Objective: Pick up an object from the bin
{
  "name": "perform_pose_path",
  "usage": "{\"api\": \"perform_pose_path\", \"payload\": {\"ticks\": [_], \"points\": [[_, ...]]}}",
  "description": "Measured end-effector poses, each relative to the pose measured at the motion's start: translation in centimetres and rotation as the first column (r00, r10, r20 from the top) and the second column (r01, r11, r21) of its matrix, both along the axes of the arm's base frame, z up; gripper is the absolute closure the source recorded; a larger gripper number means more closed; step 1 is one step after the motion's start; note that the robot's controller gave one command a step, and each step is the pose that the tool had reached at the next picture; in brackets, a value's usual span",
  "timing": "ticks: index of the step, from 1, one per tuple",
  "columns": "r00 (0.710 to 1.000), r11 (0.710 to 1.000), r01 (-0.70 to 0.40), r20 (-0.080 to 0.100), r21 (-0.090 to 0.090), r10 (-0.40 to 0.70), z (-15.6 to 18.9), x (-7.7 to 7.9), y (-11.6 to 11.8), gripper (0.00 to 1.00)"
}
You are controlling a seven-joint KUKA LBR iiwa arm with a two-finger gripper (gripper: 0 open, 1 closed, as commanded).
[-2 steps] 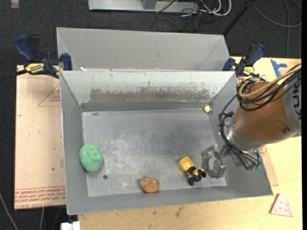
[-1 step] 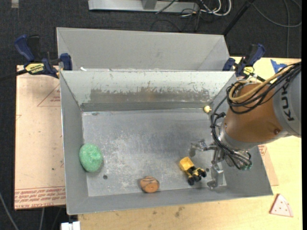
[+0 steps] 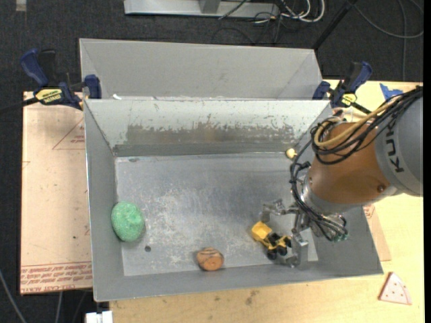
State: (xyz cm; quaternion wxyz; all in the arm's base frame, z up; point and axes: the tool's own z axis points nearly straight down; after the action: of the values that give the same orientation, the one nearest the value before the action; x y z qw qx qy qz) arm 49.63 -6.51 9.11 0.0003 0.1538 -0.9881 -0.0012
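My gripper (image 3: pixel 284 237) is low at the bin's front right, its fingers spread to either side of a small yellow and black toy vehicle (image 3: pixel 268 237) that lies on the bin floor. One finger (image 3: pixel 271 210) stands behind the toy, the other (image 3: pixel 296 253) in front and to its right. The fingers are apart, open around the toy. A small orange-brown rounded lump (image 3: pixel 211 259) lies near the front wall, left of the gripper.
A green rounded sponge-like ball (image 3: pixel 127 221) lies at the bin's left side. The arm with its orange cover and cables reaches in over the right wall. The front wall runs close in front of the gripper.
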Motion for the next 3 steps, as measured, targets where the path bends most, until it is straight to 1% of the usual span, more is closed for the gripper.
{"api": "perform_pose_path", "payload": {"ticks": [1,3], "points": [[0.993,0.993,-0.114,0.002,-0.001,0.114,-2.14,0.48,0.82,1.0],[0.993,0.993,-0.117,0.001,-0.001,0.117,-2.14,0.49,0.84,1.0]]}}
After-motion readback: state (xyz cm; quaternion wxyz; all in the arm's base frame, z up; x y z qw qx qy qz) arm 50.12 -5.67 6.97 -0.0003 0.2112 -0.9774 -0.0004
